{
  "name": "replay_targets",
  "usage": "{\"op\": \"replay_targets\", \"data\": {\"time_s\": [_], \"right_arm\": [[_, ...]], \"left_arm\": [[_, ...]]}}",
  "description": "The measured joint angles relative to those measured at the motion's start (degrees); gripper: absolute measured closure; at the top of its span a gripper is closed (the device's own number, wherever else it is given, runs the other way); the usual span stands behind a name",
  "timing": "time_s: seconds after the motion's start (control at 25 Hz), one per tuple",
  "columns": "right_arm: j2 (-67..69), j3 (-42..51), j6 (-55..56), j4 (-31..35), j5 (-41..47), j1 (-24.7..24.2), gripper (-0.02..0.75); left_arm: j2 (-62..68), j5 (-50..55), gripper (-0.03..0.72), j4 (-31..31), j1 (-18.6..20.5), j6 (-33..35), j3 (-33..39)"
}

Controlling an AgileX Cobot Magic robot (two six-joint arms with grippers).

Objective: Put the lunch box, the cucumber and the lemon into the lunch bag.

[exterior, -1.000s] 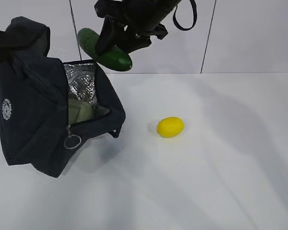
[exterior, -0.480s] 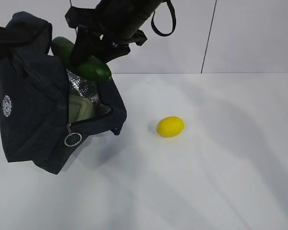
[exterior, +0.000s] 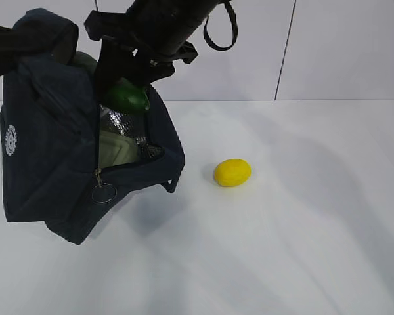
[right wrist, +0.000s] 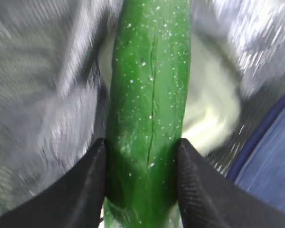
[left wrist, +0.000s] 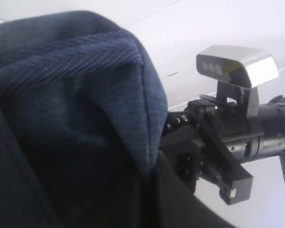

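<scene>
A: Nearest the camera?
B: Bare white table (exterior: pixel 282 249). Then the lemon (exterior: pixel 232 172), lying alone, well apart to the right of the lunch bag (exterior: pixel 46 164).

A: And the bag itself?
B: Dark navy, tilted, mouth open toward upper right. Ring pull (exterior: pixel 103 193) dangling at the front. Silver lining (exterior: pixel 118 125) showing inside, with the pale green lid of the lunch box (exterior: pixel 111 149) already within.

A: Right gripper?
B: Right gripper (exterior: pixel 128 75) reaching across from above, angled down to the bag's opening. Fingers (right wrist: pixel 85 190) pressed against both sides of the cucumber (right wrist: pixel 149 109), pinching it firmly. Cucumber tip just over the foil and the lunch box lid.

A: Left gripper?
B: At the navy fabric in the left wrist view; closed. Beyond, the other arm with its gripper and wrist camera (left wrist: pixel 237 66).
</scene>
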Motion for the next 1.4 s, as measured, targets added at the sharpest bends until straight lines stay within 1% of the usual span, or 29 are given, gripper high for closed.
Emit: {"op": "replay_targets", "data": {"time_s": [0.44, 0.8, 1.0, 1.08, 1.24, 1.4], "right_arm": [[0.0, 0.0, 0.0, 0.1, 0.0, 0.7, 0.409], [0.0, 0.0, -2.5, 0.2, 0.1, 0.7, 0.409], [0.0, 0.0, -10.3, 0.5, 0.2, 0.7, 0.407], [0.0, 0.0, -11.8, 0.5, 0.2, 0.7, 0.383], [0.0, 0.0, -13.8, 0.5, 0.2, 0.7, 0.3], [0.0, 0.0, -13.9, -1.6, 0.2, 0.7, 0.272]], "left_arm": [[0.0, 0.3, 0.695, 0.4, 0.0, 0.0, -7.2], [0.0, 5.1, 0.695, 0.8, 0.0, -1.2, -7.6], [0.0, 7.6, 0.695, 0.9, 0.0, -1.3, -7.6], [0.0, 7.7, 0.695, 0.9, 0.0, -1.3, -7.6], [0.0, 7.9, 0.695, 0.9, 0.0, -1.3, -7.6], [0.0, 8.0, 0.695, 1.0, 0.0, -1.5, -7.6]]}}
